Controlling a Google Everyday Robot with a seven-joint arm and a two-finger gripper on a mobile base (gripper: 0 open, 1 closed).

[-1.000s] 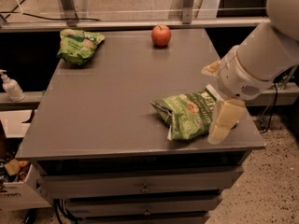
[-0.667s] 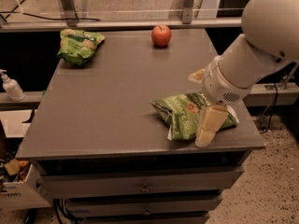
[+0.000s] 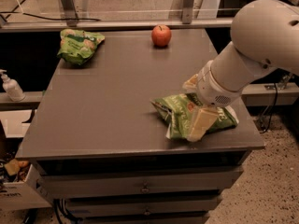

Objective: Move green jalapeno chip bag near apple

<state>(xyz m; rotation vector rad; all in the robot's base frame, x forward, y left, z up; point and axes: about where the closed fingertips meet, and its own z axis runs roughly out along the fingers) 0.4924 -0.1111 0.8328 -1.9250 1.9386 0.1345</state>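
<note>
The green jalapeno chip bag (image 3: 180, 115), dark green with white lettering, lies on the grey table (image 3: 107, 106) near its front right corner. My gripper (image 3: 195, 105) comes in from the right and is down over the bag's right half. One pale finger (image 3: 200, 124) rests on the bag's near side and the other finger (image 3: 190, 83) shows at its far side. The fingers stand wide apart with the bag between them. The red apple (image 3: 161, 35) sits at the table's far edge, well away from the bag.
A lighter green bag printed with chip pictures (image 3: 78, 45) lies at the table's far left corner. A white pump bottle (image 3: 10, 85) stands on a low ledge left of the table. Drawers run under the table's front edge. A rail runs behind the table.
My arm has swung left and lower, bringing the gripper from the bag's right end over its right half. The bag and the apple have not moved.
</note>
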